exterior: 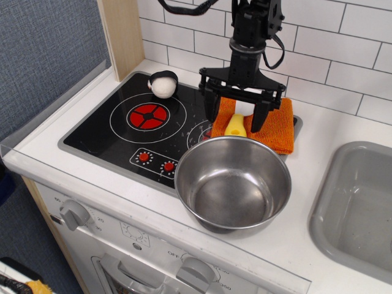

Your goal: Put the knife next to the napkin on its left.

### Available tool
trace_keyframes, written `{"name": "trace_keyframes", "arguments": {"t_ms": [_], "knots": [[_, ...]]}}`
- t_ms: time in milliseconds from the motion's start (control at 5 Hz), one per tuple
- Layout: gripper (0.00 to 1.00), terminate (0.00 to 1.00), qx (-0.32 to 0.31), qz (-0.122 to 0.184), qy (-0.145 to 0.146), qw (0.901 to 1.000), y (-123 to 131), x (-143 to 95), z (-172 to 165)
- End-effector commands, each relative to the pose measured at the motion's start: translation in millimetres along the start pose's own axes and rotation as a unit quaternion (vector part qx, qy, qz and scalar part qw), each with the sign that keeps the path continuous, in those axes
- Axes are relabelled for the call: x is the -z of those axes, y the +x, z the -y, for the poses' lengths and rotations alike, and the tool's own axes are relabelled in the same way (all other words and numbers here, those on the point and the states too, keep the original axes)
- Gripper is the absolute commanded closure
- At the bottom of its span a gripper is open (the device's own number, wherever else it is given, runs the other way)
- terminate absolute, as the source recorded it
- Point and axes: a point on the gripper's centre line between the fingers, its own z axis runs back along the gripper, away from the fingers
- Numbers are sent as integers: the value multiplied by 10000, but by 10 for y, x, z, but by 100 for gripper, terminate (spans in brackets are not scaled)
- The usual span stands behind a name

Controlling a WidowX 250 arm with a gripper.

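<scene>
The claw (236,121) hangs spread wide, fingers straddling the knife (235,125) lying on the napkin (275,128).

Toy kitchen unit: white tabletop (343,131), black two-ring hob (116,131), grey sink (361,205) at right. White tiled wall (355,43) behind. Wooden post (122,33), blue-grey panel (43,55) at left. Front knobs (75,214) below.

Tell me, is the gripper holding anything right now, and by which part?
Nothing. The gripper is open, fingers straddling the knife, which lies on the napkin.
</scene>
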Motion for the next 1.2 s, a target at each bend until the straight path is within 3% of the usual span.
{"name": "trace_keyframes", "arguments": {"t_ms": [0,1000], "knots": [[0,0,27,197,-66,9998,30,-108,18],[0,0,73,-5,-80,9999,-4,8,149]]}}
